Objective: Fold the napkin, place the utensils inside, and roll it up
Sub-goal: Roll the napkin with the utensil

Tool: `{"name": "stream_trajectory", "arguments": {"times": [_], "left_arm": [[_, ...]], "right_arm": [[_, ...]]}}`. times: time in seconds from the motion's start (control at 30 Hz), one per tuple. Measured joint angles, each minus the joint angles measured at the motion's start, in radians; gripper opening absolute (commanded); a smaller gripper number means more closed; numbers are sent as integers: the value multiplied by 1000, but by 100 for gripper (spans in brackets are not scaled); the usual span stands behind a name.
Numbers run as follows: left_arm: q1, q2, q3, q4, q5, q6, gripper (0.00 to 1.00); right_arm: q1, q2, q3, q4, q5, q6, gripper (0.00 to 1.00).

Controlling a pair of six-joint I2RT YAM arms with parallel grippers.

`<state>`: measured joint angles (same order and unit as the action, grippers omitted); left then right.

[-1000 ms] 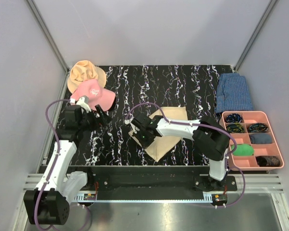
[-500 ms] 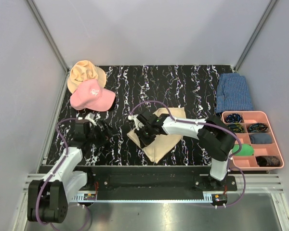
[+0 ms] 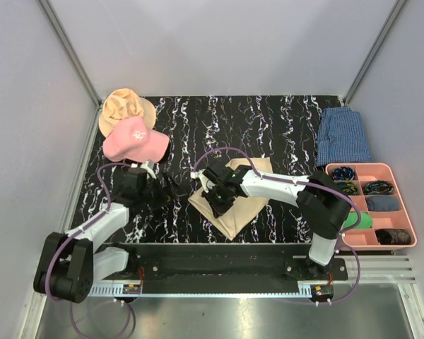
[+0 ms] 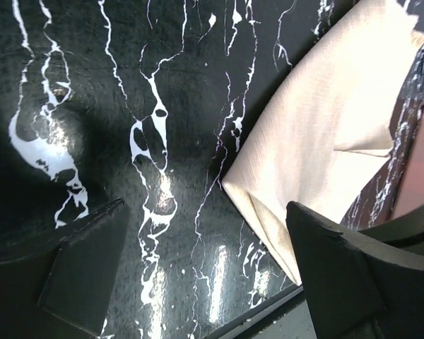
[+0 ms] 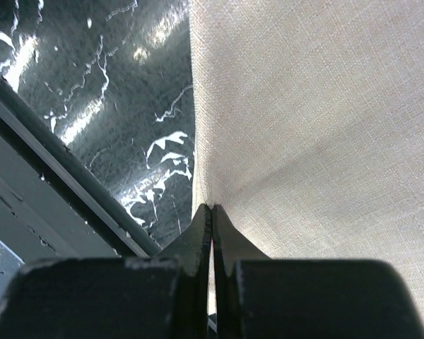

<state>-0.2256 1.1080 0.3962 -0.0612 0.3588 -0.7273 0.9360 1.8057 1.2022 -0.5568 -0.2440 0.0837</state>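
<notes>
The beige napkin (image 3: pixel 246 192) lies folded near the table's front middle, and also shows in the left wrist view (image 4: pixel 325 134) and the right wrist view (image 5: pixel 318 99). My right gripper (image 3: pixel 216 195) is at its left edge. In the right wrist view this gripper (image 5: pixel 212 210) is shut, pinching the napkin's edge. My left gripper (image 3: pixel 171 187) is low over the table just left of the napkin. It is open and empty (image 4: pixel 212 282), with the napkin's near corner beside its right finger (image 4: pixel 339 268). I cannot make out the utensils in any view.
A pink cap (image 3: pixel 136 139) lies on a tan floppy hat (image 3: pixel 122 104) at the back left. A blue checked cloth (image 3: pixel 343 135) lies at the back right. A pink tray (image 3: pixel 408 212) with small items stands at the right. The table's front edge (image 5: pixel 49 169) is close.
My left gripper has swung from beside the pink cap rightward to just left of the napkin. My right gripper, still pinching the napkin edge, has stayed about where it was.
</notes>
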Motion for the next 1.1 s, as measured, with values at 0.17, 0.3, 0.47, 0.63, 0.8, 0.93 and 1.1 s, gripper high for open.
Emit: {"name": "stream_trajectory", "arguments": {"times": [0.17, 0.3, 0.47, 0.63, 0.8, 0.93, 1.1], "left_arm": [[-24, 65, 5, 37, -13, 0, 93], [-48, 121, 18, 90, -10, -3, 86], [-83, 184, 23, 171, 13, -14, 76], [-108, 250, 28, 245, 45, -20, 63], [-121, 299, 30, 298, 72, -26, 52], [-130, 318, 30, 305, 86, -26, 46], [-145, 326, 30, 295, 88, -23, 34]], "right_arm": [[5, 0, 0, -25, 0, -9, 0], [11, 0, 0, -35, 0, -11, 3], [11, 0, -2, -39, 15, -6, 6], [11, 2, -5, -32, 18, 8, 7], [11, 3, -19, -12, 19, 19, 7], [11, 4, -24, -5, 29, 24, 8], [12, 4, -27, -1, 53, 30, 15]]}}
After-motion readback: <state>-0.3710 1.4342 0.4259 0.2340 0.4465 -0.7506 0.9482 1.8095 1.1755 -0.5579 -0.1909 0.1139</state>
